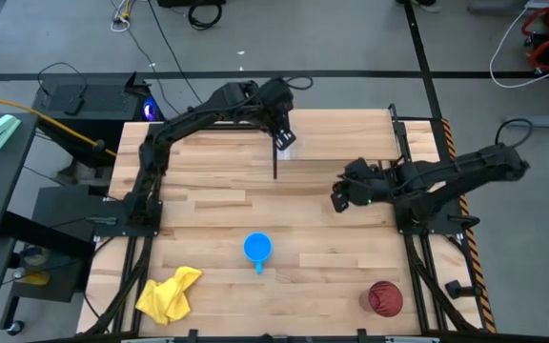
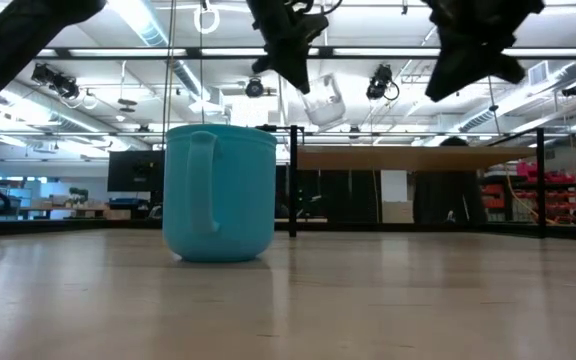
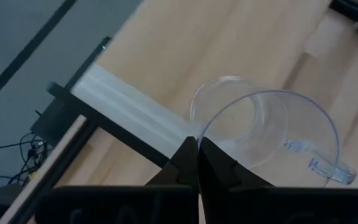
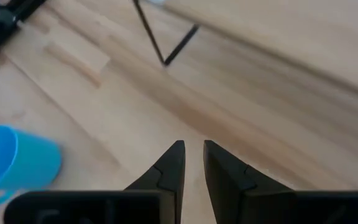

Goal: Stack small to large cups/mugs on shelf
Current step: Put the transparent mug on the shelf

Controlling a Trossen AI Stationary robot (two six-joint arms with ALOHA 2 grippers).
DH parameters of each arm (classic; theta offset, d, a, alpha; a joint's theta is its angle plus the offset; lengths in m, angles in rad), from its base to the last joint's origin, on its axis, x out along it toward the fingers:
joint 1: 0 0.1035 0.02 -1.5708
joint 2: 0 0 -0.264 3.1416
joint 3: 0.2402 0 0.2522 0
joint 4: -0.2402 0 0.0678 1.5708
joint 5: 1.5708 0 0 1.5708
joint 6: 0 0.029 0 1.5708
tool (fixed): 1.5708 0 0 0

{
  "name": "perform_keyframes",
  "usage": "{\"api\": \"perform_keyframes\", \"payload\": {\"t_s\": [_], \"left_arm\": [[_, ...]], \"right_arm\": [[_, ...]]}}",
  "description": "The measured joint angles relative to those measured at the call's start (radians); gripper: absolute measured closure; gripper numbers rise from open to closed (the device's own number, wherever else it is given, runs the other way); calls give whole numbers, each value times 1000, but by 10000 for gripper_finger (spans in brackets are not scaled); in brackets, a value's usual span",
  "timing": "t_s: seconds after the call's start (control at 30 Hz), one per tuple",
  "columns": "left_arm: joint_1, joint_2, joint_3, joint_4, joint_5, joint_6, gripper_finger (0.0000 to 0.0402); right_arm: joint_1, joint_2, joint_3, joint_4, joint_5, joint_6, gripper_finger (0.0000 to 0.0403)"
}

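My left gripper (image 1: 285,139) is shut on the small clear plastic cup (image 3: 260,130) and holds it above the left end of the wooden shelf (image 2: 408,158), over the shelf's white end panel (image 3: 135,109). In the low view the cup (image 2: 323,100) hangs tilted above the shelf board. The blue mug (image 1: 257,248) stands upright on its base on the table, mid-front. The dark red tumbler (image 1: 385,298) stands at the front right. My right gripper (image 1: 339,198) hovers over the table's middle right, fingers a little apart and empty (image 4: 191,149). My left gripper pinches the clear cup's rim wall (image 3: 199,138) between its two fingers, one finger inside and one outside. The fingers come from above, slanting down. The cup is lifted clear of the shelf and tilted, its small handle (image 3: 328,168) on the side away from the fingers.
A yellow cloth (image 1: 168,293) lies crumpled at the table's front left. The shelf's thin black upright (image 1: 274,162) stands just near of my left gripper. Bare tabletop lies between the mug and the shelf.
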Motion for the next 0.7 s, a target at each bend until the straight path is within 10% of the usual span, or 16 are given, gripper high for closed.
{"api": "perform_keyframes", "payload": {"t_s": [0.7], "left_arm": [[50, 47, -1, 28, 54, 123, 398]], "right_arm": [[-154, 0, 0, 126, -47, -157, 337]]}}
